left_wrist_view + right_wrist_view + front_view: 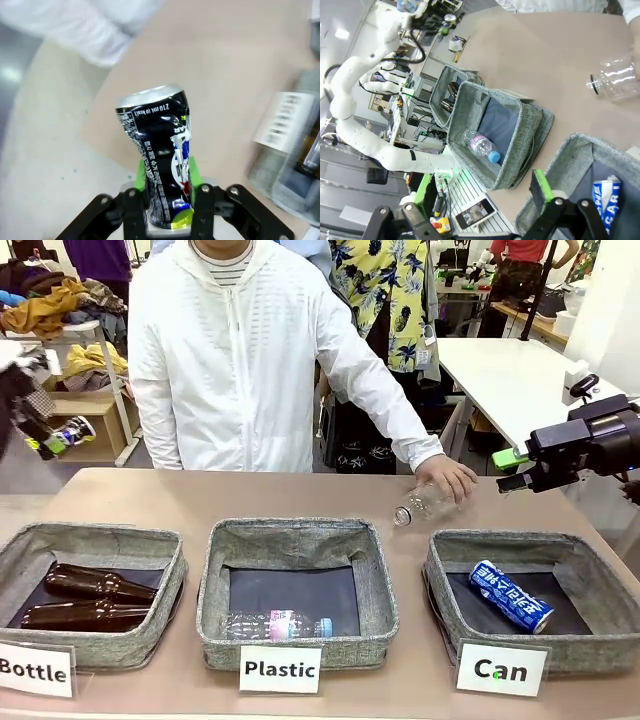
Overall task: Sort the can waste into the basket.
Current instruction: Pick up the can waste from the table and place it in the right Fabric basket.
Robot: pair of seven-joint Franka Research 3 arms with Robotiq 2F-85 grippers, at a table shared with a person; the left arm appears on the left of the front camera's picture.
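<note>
A dented black can (159,150) with red, yellow and white print lies on its side between the green pads of my left gripper (167,192), which is shut on it. In the front view that gripper (45,435) hangs at the far left, off the table, with the can (68,434) in it. A blue can (511,595) with white lettering lies in the grey basket (585,652) marked "Can" at the right, also seen as the blue can (605,197) in the right wrist view. My right gripper (520,470) stands open above the table's right edge, behind that basket.
A person's hand (450,478) rests on a clear plastic bottle (420,505) lying behind the bins. The middle bin (300,540) marked "Plastic" holds a clear bottle (280,625). The left bin (100,540) marked "Bottle" holds two brown glass bottles (90,600).
</note>
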